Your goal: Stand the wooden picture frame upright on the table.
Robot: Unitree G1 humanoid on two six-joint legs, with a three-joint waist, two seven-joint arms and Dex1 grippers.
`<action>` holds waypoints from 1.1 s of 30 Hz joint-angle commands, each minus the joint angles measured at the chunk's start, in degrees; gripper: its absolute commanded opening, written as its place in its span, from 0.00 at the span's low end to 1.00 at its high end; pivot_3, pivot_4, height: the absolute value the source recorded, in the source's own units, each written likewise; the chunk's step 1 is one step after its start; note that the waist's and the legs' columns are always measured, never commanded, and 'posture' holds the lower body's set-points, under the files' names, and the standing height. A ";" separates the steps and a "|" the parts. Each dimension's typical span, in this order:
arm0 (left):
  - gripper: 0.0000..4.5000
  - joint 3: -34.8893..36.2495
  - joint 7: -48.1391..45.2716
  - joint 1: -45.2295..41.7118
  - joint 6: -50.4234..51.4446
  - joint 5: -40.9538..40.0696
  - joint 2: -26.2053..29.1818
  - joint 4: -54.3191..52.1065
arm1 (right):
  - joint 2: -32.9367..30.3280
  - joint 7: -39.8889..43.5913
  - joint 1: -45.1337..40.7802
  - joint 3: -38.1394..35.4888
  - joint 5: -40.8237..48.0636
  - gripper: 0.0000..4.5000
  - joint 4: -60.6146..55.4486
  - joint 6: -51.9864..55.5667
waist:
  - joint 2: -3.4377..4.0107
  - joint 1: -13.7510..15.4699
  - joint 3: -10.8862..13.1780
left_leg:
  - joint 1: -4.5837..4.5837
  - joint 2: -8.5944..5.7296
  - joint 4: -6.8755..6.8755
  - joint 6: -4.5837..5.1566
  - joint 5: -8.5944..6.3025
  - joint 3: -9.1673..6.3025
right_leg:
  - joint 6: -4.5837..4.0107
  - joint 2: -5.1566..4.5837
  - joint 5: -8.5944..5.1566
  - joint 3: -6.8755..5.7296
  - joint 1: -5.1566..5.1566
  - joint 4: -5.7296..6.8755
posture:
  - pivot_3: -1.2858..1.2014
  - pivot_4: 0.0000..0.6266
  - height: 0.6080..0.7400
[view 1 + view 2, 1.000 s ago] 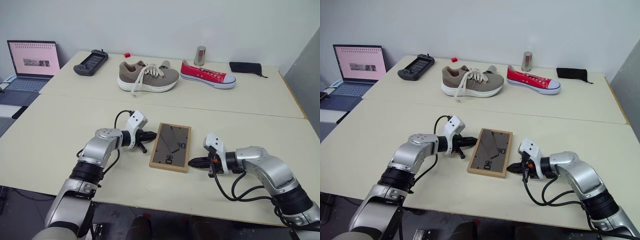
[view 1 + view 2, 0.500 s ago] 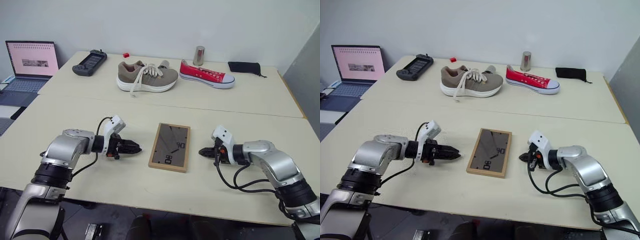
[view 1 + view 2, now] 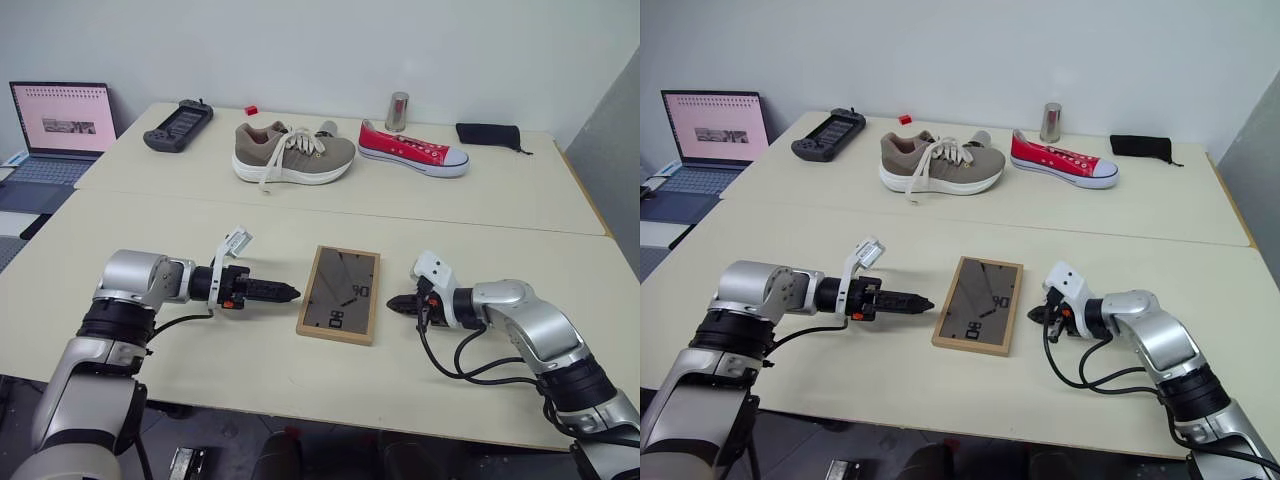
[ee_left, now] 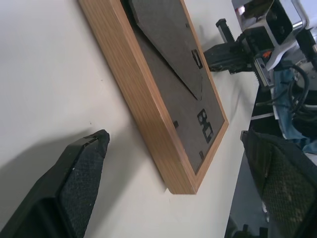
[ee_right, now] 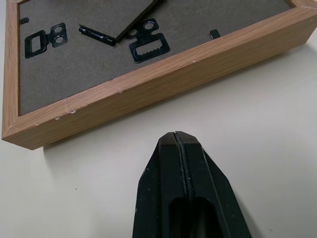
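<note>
The wooden picture frame point(image 3: 340, 294) lies flat on the table point(image 3: 300, 380), back panel up, a little below the middle of the left eye view. Its dark grey-brown back shows the folded stand and small metal hangers; the light-wood border runs all round it. It is not standing upright.

The left gripper point(image 3: 287, 293) sits to the left of the picture frame, near its left edge but not touching it, and points toward it just above the tabletop. In the left wrist view its two black fingers point(image 4: 79, 188) stand wide apart with nothing between them: released and empty.

The right gripper point(image 3: 394, 302) sits to the right of the picture frame, near its right edge and apart from it, pointing toward it. In the right wrist view its fingers point(image 5: 181, 193) are pressed together, tip to tip, grasping nothing; the wooden edge lies just beyond the tip.

Along the upper part of the view, on the far table, stand a tan sneaker point(image 3: 293, 154) and a red sneaker point(image 3: 413, 150), with a metal cup point(image 3: 398, 111) behind them. A black pouch point(image 3: 491, 135) is at the upper right, a game controller point(image 3: 178, 124) at the upper left and an open laptop point(image 3: 58, 125) at the far left edge.
</note>
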 commanded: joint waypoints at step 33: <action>0.40 -2.62 -3.02 0.09 -2.43 -0.39 -5.15 -3.30 | 7.01 -5.25 -3.51 0.52 -1.96 0.00 0.75 1.23 | 0.01 0.01 -0.01 | 0.00 -0.02 -0.01 0.00 0.00 -0.02 | 0.00 -0.01 0.00 0.00 0.00 0.01 | 0.52 0.24 1.00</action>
